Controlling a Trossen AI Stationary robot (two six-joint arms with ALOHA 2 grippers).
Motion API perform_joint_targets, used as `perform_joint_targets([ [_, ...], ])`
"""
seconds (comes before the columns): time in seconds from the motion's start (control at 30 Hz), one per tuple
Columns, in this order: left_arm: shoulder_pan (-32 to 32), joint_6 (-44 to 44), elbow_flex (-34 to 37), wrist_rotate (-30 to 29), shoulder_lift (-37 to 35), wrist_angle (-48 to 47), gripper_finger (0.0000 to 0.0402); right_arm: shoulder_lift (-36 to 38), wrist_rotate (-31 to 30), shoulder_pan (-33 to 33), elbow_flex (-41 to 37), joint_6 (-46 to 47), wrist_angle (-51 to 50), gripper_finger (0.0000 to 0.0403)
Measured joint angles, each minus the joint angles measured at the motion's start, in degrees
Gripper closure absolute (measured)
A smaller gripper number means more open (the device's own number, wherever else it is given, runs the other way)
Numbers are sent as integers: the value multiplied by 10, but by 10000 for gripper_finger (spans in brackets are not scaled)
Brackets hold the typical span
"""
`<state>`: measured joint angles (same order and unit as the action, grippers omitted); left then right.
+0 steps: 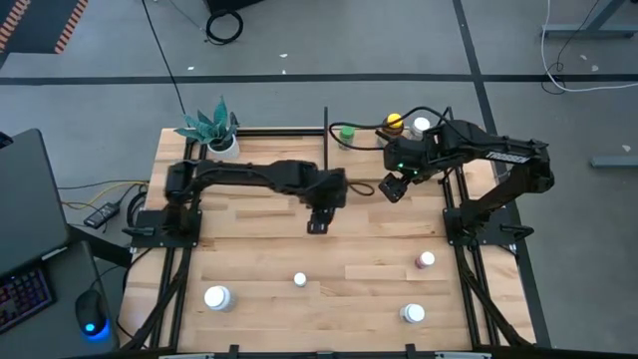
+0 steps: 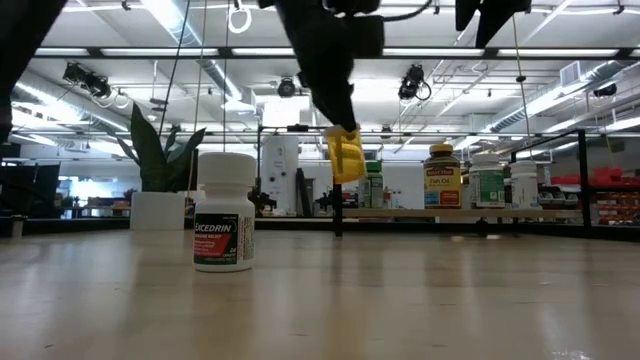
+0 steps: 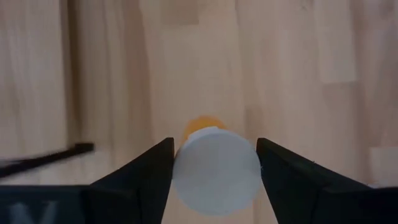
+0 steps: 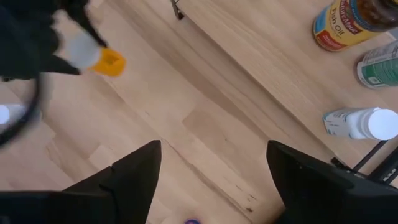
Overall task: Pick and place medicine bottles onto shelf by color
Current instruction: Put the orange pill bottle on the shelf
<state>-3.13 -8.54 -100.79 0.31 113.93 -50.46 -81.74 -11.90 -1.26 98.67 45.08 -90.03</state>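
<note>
A white Excedrin bottle [image 2: 224, 211], round and squat, stands nearest on the pale plank surface [image 1: 329, 259]; four bottles are scattered along that front stretch. Mid-surface, the left end effector [image 3: 214, 163] grips a white-capped orange bottle [image 3: 216, 168] aloft, its label hidden. Farther back, the right end effector [image 4: 211, 168] hangs open near the shelf [image 4: 273, 56], which carries four bottles.

1. High view – straight down over the table [image 1: 329, 254].
2. Low view – tabletop height, facing the shelf [image 2: 450, 214].
3. Wrist views look down, close (both show the orange bottle [image 4: 107, 61]).
</note>
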Motion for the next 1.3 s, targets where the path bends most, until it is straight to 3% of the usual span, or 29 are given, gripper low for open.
perform_joint_targets([
  [0.17, -10, -26, -65, -1, 56, -37, 179, 3, 11, 0, 0, -1, 0, 113],
  [0.57, -12, -27, -66, 0, 130, -18, 168, 4, 12, 0, 0, -13, 0, 117],
  [0.8, -12, -21, -66, 0, 132, -7, 172, 4, 12, 0, 0, -13, 0, 117],
  [1.3, -12, 4, -66, 26, 132, -21, 64, 4, 27, 1, 0, -13, 0, 112],
])
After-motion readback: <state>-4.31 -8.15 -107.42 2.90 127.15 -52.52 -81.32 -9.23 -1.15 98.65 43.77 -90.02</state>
